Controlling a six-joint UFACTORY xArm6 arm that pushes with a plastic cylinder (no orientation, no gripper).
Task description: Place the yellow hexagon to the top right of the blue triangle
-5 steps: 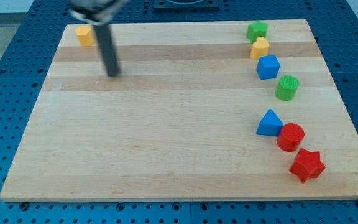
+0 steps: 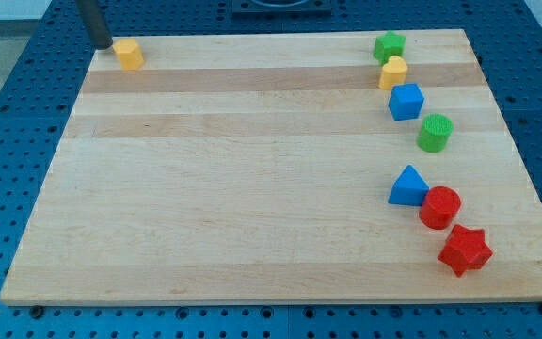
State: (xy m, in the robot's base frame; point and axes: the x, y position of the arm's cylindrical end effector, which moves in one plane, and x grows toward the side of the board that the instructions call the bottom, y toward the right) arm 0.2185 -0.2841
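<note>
The yellow hexagon sits at the top left corner of the wooden board. The blue triangle lies at the view's right, touching a red cylinder at its lower right. My tip is at the board's top left edge, just left of the yellow hexagon and very close to it.
Down the view's right run a green star, a yellow rounded block, a blue cube and a green cylinder. A red star lies below the red cylinder. Blue pegboard surrounds the board.
My tip has moved up and left, from below right of the yellow hexagon to its left side. No block has moved.
</note>
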